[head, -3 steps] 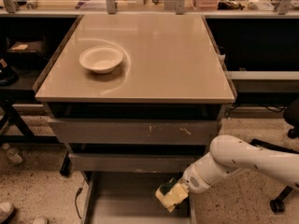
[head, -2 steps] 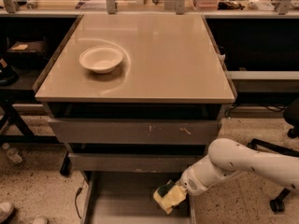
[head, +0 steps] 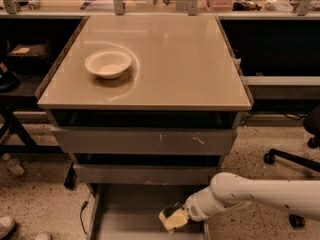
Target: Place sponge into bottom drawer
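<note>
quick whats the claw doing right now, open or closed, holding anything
claw: closed on the sponge, low over the right side of the open bottom drawer

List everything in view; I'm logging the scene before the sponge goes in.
Bowl: one, white, left on the cabinet top.
Cabinet top: one, beige, centre.
Upper drawers: two, grey, under the top.
Bottom drawer: one, grey, pulled out near the floor.
Sponge: one, yellow with dark top, over the bottom drawer's right side, at the gripper.
Chair base: one, black, right, on the floor.
Arm: one, white, reaching in from the right.
Gripper: one, at the sponge, over the bottom drawer.
</note>
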Robot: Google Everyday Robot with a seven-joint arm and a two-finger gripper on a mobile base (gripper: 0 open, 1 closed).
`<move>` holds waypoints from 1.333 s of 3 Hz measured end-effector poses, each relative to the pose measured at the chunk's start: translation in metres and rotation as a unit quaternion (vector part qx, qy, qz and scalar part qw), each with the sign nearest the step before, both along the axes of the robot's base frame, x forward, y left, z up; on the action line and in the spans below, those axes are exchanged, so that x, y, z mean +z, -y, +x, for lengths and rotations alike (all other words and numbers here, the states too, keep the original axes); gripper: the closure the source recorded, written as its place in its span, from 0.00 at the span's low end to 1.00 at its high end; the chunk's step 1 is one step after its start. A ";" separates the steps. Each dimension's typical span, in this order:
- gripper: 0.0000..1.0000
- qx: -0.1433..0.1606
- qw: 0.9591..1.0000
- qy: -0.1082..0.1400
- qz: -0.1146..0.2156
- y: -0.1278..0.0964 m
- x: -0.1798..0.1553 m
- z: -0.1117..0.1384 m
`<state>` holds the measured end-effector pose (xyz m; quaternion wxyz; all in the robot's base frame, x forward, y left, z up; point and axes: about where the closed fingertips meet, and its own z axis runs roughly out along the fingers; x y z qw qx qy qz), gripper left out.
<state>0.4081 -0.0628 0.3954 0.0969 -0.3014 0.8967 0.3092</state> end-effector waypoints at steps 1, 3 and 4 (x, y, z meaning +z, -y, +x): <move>1.00 0.000 1.000 0.000 0.000 0.000 0.000 0.000; 1.00 -0.029 0.997 0.006 0.065 -0.021 -0.059 0.017; 1.00 -0.038 0.993 0.012 0.108 -0.030 -0.091 0.027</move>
